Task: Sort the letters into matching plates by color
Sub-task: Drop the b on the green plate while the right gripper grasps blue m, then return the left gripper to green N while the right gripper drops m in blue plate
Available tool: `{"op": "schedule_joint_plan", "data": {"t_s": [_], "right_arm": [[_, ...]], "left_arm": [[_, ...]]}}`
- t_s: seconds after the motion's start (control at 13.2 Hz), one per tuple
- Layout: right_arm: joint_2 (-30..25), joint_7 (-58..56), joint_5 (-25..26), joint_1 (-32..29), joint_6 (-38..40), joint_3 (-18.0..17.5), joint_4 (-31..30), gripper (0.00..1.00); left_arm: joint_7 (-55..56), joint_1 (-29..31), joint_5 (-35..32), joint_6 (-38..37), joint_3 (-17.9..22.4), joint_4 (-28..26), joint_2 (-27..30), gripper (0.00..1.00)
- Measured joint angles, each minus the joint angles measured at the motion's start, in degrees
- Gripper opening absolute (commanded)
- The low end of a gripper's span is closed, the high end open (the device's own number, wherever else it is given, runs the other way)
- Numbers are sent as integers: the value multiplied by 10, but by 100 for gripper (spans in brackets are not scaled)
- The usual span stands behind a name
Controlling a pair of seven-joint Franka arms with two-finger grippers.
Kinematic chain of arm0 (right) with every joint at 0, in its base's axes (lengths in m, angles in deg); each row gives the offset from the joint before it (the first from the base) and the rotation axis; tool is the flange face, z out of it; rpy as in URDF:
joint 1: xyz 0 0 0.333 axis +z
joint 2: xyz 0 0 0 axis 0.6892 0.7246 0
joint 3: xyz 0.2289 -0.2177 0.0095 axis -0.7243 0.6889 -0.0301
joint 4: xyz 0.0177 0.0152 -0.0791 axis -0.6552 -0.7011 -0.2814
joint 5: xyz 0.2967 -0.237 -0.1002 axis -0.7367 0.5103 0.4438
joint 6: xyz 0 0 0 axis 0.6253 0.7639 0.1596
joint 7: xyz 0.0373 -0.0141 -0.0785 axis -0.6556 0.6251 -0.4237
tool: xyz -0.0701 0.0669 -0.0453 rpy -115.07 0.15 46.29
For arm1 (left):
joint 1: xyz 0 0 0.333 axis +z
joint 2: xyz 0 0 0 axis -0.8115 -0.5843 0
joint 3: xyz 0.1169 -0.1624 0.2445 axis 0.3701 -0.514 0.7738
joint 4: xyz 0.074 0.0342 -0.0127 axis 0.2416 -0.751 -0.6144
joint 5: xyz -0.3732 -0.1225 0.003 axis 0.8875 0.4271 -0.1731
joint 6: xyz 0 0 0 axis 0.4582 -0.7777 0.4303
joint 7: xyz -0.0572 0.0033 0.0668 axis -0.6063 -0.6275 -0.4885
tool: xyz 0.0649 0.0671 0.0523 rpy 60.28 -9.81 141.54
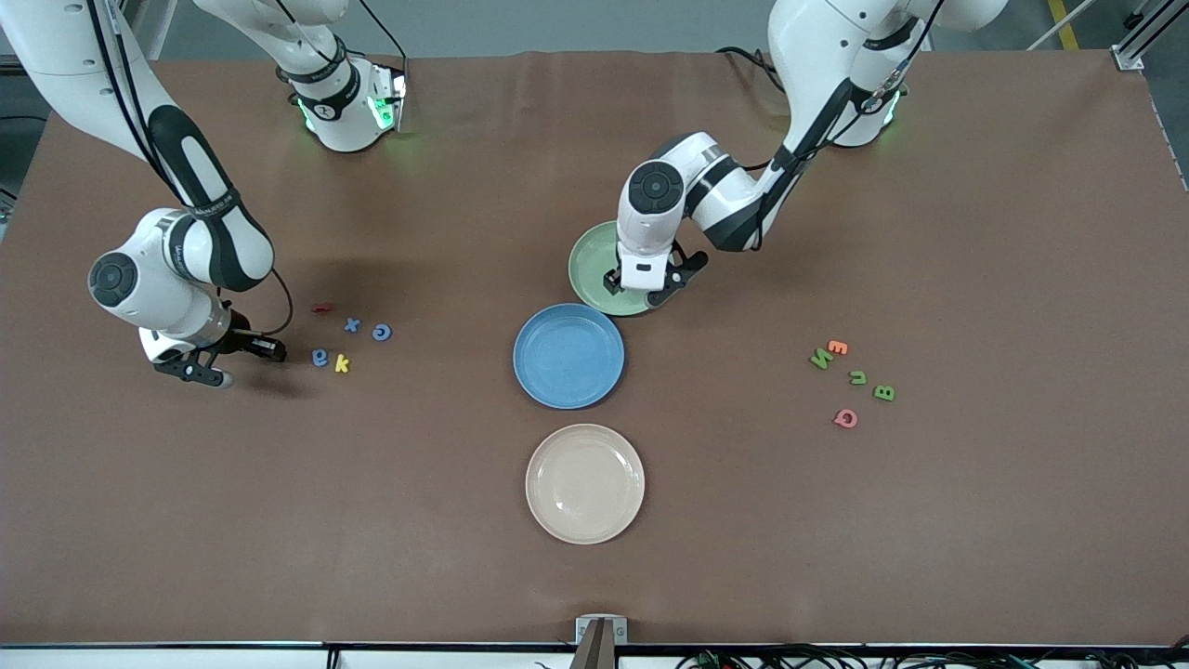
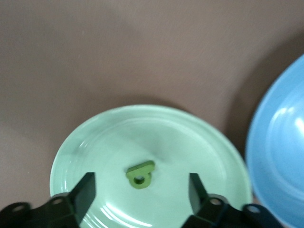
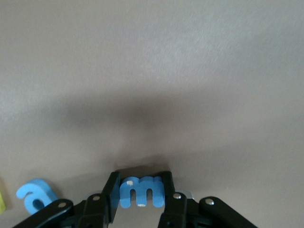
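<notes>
Left wrist view: I see my left pincer (image 2: 140, 190) spread wide over the green plate (image 2: 95, 137), a green letter (image 2: 140, 173) lying loose on it. My right pincer (image 3: 140, 190) is clamped on a blue letter (image 3: 141, 191) at the table (image 1: 836, 520), beside the other blue letters (image 1: 351, 325).

lab: 2 robot arms (image 1: 706, 186), cables.

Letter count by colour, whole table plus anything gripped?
Blue letters: 4, including the blue m gripped by the right gripper
Green letters: 4, one on the green plate under the open left gripper
Red letter: 1
Yellow letter: 1
Orange letter: 1
Pink letter: 1
Total: 12
</notes>
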Motion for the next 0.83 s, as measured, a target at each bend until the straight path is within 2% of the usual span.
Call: {"op": "schedule_joint_plan", "data": {"t_s": [0.23,0.45,0.6,0.83], "right_arm": [[-17,10,0,7,74,-2,28,1],[-43,68,-1,34,120,-6,45,1],[-56,152,-1,87,129,-9,45,1],[-62,324,-1,199,126,-13,55,0]], "left_arm": [[-13,50,-1,-18,4,4,46,100],[-64,112,-10,-33,6,2,80,99],[-105,153,-25,-34,7,-1,83,98],[-139,206,-44,-34,7,-14,83,97]]}}
